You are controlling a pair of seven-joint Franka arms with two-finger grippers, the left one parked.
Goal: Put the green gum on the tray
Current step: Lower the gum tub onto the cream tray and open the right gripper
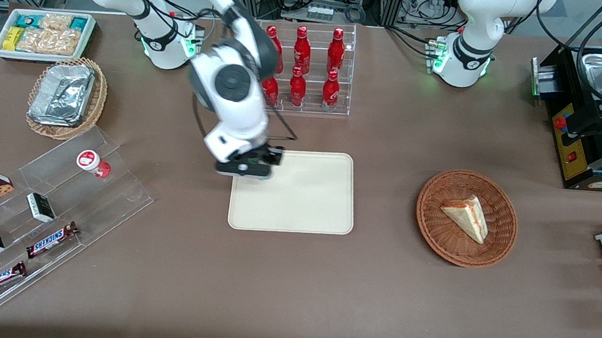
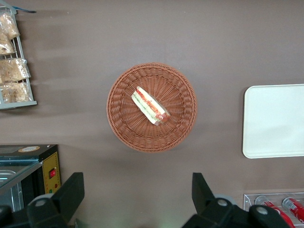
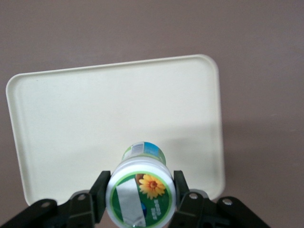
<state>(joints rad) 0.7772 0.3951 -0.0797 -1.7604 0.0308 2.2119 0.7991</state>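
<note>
The green gum (image 3: 141, 192) is a small white bottle with a green-rimmed lid bearing a yellow flower. My gripper (image 3: 140, 197) is shut on it, one black finger on each side of the lid. It hangs above the edge of the cream tray (image 3: 104, 114), at the side toward the working arm's end. From the front, the gripper (image 1: 244, 168) sits over that same tray (image 1: 303, 202) edge, and the arm's wrist hides the gum.
A red-lidded gum bottle (image 1: 93, 163) stands on the clear stepped rack (image 1: 48, 211) with candy bars. A rack of red bottles (image 1: 310, 70) stands farther from the front camera than the tray. A wicker basket with a sandwich (image 1: 466, 218) lies toward the parked arm's end.
</note>
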